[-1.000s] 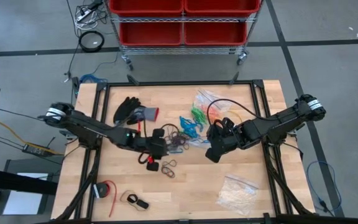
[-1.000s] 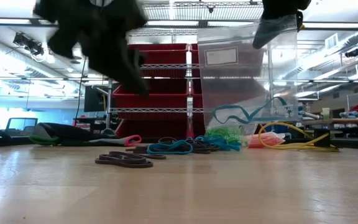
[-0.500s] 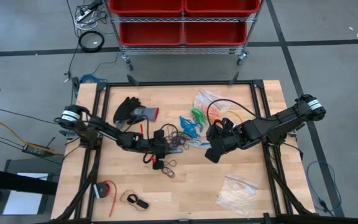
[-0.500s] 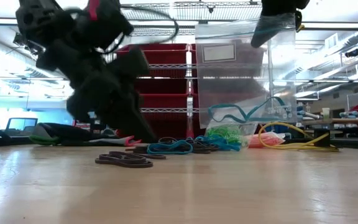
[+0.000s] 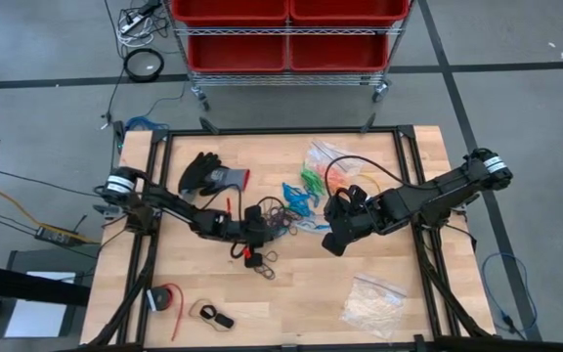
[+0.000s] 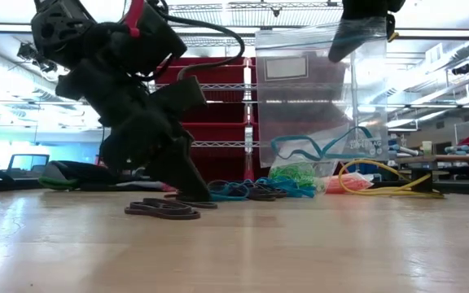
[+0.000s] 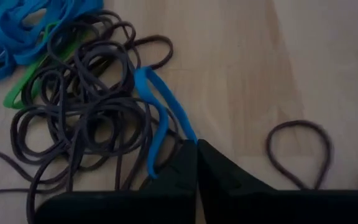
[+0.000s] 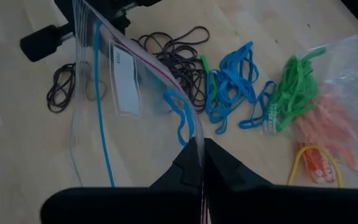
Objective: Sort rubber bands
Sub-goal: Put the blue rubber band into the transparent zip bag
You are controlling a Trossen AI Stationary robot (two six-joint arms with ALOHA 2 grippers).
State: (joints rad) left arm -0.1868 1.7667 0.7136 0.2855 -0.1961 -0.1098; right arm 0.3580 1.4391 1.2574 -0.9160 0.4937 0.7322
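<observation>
Left gripper (image 7: 196,149) pinched on a blue rubber band (image 7: 160,118) at the dark tangle's (image 7: 86,118) edge mid-table – limp, snaggy, so lift slowly – right gripper (image 8: 201,149) clamps the clear bag (image 8: 114,74).

No legible text, brand, number or sign appears in any view. The clear bag (image 6: 320,89) carries a white label panel (image 6: 290,72) near its upper edge; the panel's printing cannot be read in the low view. The same label panel (image 8: 123,78) shows in the right wrist view, where faint marks on it are too small to read.
</observation>
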